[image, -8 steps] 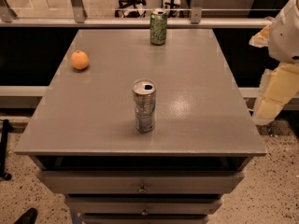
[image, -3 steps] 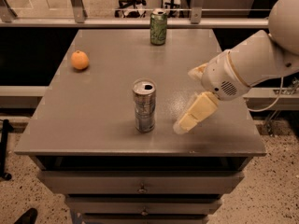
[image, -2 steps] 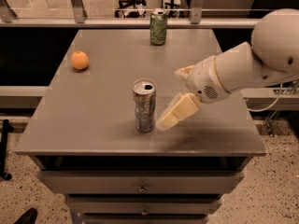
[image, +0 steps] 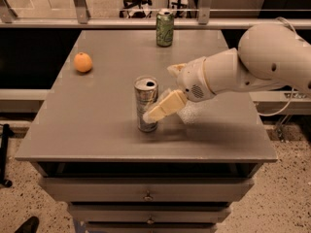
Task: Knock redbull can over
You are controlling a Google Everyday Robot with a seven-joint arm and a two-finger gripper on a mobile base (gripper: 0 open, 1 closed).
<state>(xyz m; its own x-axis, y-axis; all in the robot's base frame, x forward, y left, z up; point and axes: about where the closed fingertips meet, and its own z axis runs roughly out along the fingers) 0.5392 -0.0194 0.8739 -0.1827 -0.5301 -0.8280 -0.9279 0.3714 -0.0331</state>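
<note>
The redbull can [image: 144, 97] is slim and silver-grey with a shiny pull-tab top. It stands upright near the middle front of the grey table [image: 92, 130]. My gripper [image: 156, 111] comes in from the right on the white arm [image: 243, 69]. Its cream tip lies against the can's right side, at about mid height, and covers part of the can.
A green can [image: 164, 28] stands upright at the table's far edge. An orange [image: 83, 62] lies at the far left. A glass railing runs behind the table. Drawers sit below the front edge.
My arm has swung in from the right side of the table to the left. The gripper has reached the can's right side. The can still stands upright but has shifted slightly back and to the left.
</note>
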